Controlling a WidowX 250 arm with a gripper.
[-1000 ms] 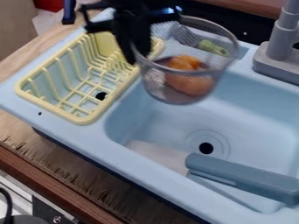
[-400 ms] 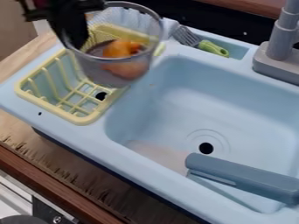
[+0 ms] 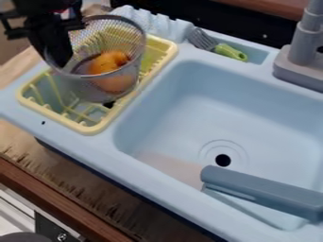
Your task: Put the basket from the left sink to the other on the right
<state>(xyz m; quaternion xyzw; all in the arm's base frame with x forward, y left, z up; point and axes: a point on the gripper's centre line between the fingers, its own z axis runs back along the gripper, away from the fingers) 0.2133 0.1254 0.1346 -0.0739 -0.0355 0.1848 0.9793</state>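
Knife: chunky blue-grey-handled toy one, nearest me, in the right sink, a light-blue plastic basin.
Rack: yellow plastic dish rack, left side.
Basket: grey wire-mesh, round, orange thing inside, over the rack; can't tell if touching.
Hand: black two-finger hand, looks clamped on the basket rim.
Progress: gripped, I'd say; release left.

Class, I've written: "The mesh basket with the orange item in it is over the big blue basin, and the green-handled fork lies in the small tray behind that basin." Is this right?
Not quite: the camera view shows the mesh basket, with the orange item in it, over the yellow rack. The green-handled fork does lie in the small tray behind the big blue basin.
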